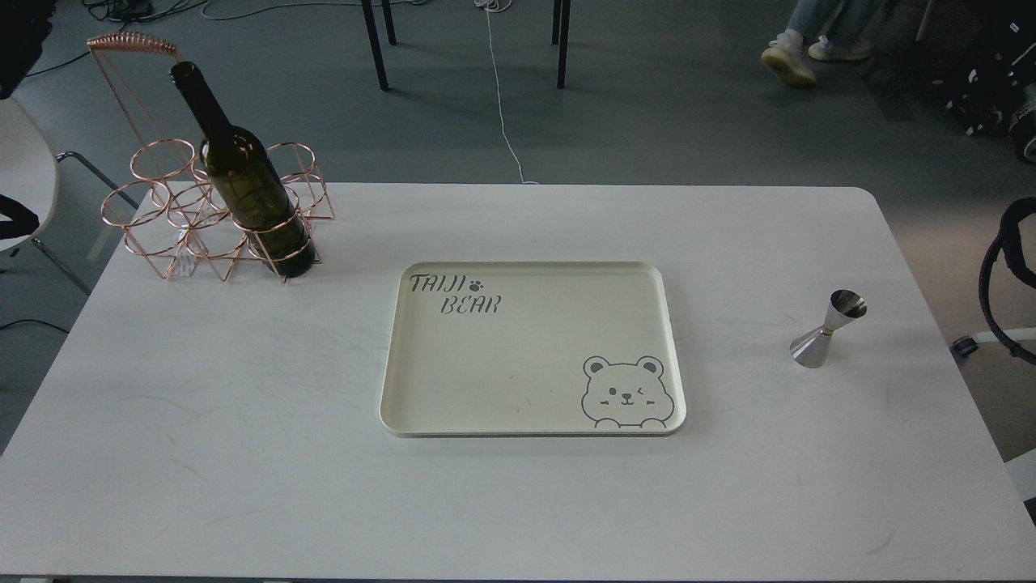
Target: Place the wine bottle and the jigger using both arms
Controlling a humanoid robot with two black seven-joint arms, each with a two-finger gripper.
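Observation:
The dark olive-green wine bottle (243, 178) stands upright in a ring of the copper wire rack (186, 219) at the table's back left, its long neck free. The small steel jigger (828, 329) stands on the white table (243, 453) at the right, apart from everything. A cream tray (530, 425) with a bear drawing lies empty in the middle. The right gripper shows at the top right corner, the left one does not; a dark bit of the left arm (20, 32) sits at the top left corner and black cabling of the right arm (999, 275) at the right edge.
The rack has several empty rings and a tall coiled handle (129, 42). Chair legs (376, 44) and a white cable lie on the floor beyond the table. A person's feet (789, 57) are at the top right. A white chair (24, 178) stands left.

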